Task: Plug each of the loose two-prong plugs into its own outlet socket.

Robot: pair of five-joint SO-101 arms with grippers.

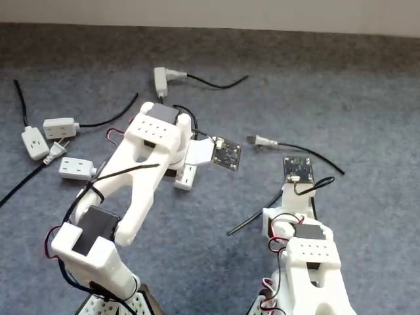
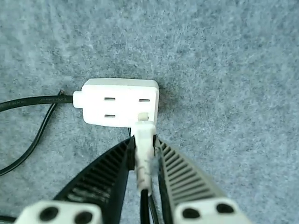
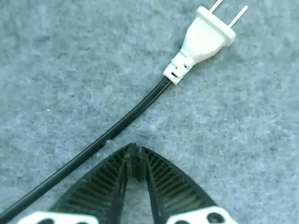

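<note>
My left gripper [image 2: 144, 141] is shut on a white two-prong plug [image 2: 145, 161]. The plug's prongs touch the lower right slots of a white outlet socket [image 2: 117, 107] lying on the grey carpet; how deep they sit I cannot tell. My right gripper [image 3: 136, 161] is shut on nothing and rests on the carpet beside a black cable [image 3: 117, 128]. That cable ends in another loose white plug [image 3: 205, 35], prongs bare, which lies by the right arm [image 1: 308, 252]. The left arm [image 1: 147, 154] covers its own gripper from above.
Three more white sockets [image 1: 59, 126], [image 1: 33, 143], [image 1: 74, 168] lie at the left with a loose plug [image 1: 56, 152] among them. A further white plug piece [image 1: 161, 80] with a cable lies at the back. Black cables trail across the carpet.
</note>
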